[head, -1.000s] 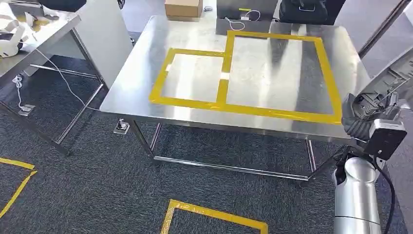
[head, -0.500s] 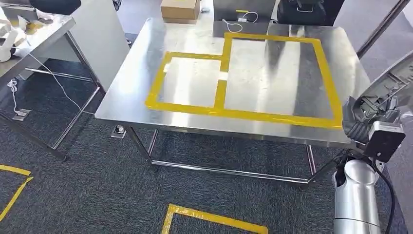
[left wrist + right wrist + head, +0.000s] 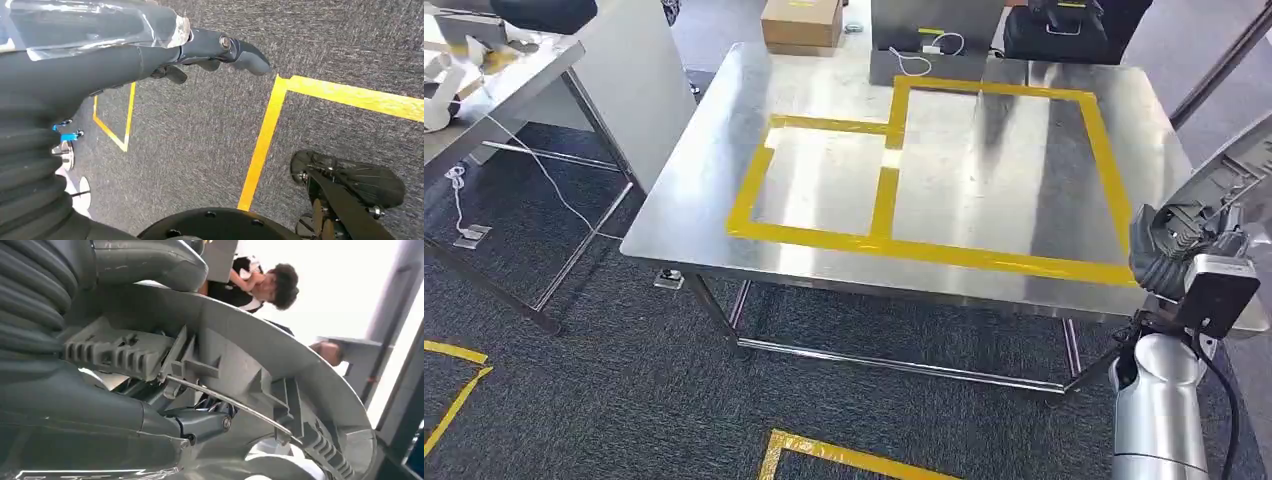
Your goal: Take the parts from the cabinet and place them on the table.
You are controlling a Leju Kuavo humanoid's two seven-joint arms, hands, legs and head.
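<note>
A grey curved plastic part (image 3: 1224,175) with ribs and clips is in my right hand (image 3: 1172,255), held at the right edge of the head view beside the steel table (image 3: 704,200). The right wrist view shows the part (image 3: 250,360) close up, with the thumb (image 3: 145,260) over its rim and dark fingers (image 3: 200,422) under it. Yellow tape on the tabletop marks a small rectangle (image 3: 754,190) and a larger one (image 3: 1109,170); both are bare. My left hand (image 3: 150,50) hangs over the carpet with its fingers stretched out and nothing in it.
A cardboard box (image 3: 802,22), a grey box with a white cable (image 3: 934,35) and a black bag (image 3: 1064,22) stand beyond the table's far edge. Another table (image 3: 504,75) is at the left. Yellow tape (image 3: 844,458) marks the carpet. A person (image 3: 280,285) is behind the part.
The whole picture has shifted, so the camera has moved: the table now sits a little lower in view. My right hand still holds the part at the right edge.
</note>
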